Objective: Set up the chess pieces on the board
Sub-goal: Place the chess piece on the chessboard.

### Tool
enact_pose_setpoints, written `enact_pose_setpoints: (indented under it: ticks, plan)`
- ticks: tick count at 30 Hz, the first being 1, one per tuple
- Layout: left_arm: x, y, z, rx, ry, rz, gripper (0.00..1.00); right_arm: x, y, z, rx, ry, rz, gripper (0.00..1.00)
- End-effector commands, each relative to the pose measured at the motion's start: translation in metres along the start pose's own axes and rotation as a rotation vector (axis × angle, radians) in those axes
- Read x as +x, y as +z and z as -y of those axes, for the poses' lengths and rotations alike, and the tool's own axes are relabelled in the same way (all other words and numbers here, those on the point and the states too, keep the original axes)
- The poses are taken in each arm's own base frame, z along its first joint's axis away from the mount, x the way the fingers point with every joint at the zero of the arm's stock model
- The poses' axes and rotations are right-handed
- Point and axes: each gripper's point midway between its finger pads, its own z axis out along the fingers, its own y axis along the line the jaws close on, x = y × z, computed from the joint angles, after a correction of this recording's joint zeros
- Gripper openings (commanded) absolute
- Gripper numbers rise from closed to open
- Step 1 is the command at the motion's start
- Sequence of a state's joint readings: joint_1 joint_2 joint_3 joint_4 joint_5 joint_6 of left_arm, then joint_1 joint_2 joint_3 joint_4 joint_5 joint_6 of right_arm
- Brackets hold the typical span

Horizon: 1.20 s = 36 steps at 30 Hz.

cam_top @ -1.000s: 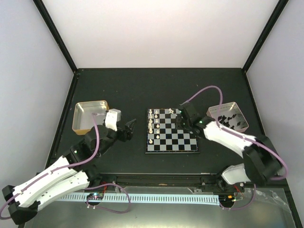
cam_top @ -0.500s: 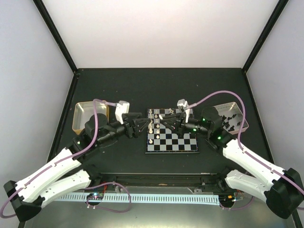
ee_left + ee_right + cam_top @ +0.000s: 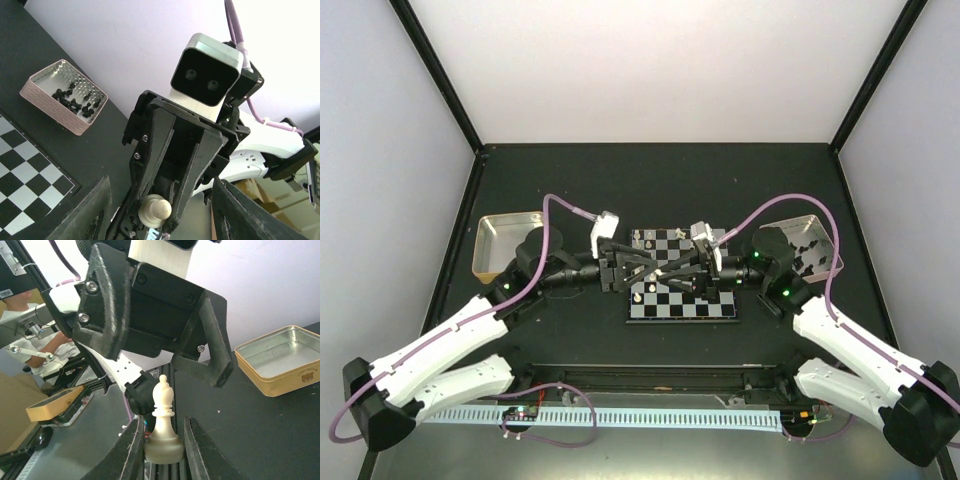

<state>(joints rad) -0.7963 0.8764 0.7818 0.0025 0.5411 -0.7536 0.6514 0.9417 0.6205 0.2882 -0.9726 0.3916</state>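
Right wrist, bishop [image 3: 163, 440] base-gripped, tip pointing toward left tool [image 3: 164, 364]

The left arm [image 3: 440, 350] and right arm [image 3: 850, 345] wear white shells over black joints with green lights. Purple cables [image 3: 234, 20] loop to them; black fingers [image 3: 107, 300] show silver screws [image 3: 91, 286].

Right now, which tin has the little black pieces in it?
The pinkish tin right of the board holds the black pieces; the gold tin on the left shows only bare metal.

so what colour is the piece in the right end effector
Cream-white. The piece shows best in the right wrist view.
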Motion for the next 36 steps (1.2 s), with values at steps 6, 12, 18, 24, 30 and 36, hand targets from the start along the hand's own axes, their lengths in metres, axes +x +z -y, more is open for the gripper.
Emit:
enact_pose_setpoints:
  ticks: [6, 12, 18, 24, 30, 36]
  plan:
    - [0.002, 0.011, 0.018, 0.105, -0.006, -0.090, 0.35, -0.001, 0.001, -0.007, -0.033, -0.023, -0.010, 0.07]
    - [0.005, 0.010, 0.018, 0.096, 0.023, -0.106, 0.10, 0.002, 0.001, -0.003, -0.013, -0.015, -0.019, 0.08]
    - [0.007, 0.010, 0.014, 0.086, 0.036, -0.111, 0.02, 0.005, 0.000, 0.008, 0.052, 0.030, -0.017, 0.25]
    - [0.005, 0.002, -0.017, -0.100, 0.082, -0.065, 0.01, 0.011, -0.010, 0.025, 0.189, 0.057, 0.017, 0.67]
    - [0.009, -0.030, -0.085, -0.485, 0.145, -0.020, 0.02, 0.033, -0.031, 0.051, 0.402, 0.138, 0.020, 0.77]
    - [0.033, -0.045, -0.141, -0.739, 0.156, -0.071, 0.01, 0.052, -0.071, 0.098, 0.764, 0.305, 0.071, 0.78]
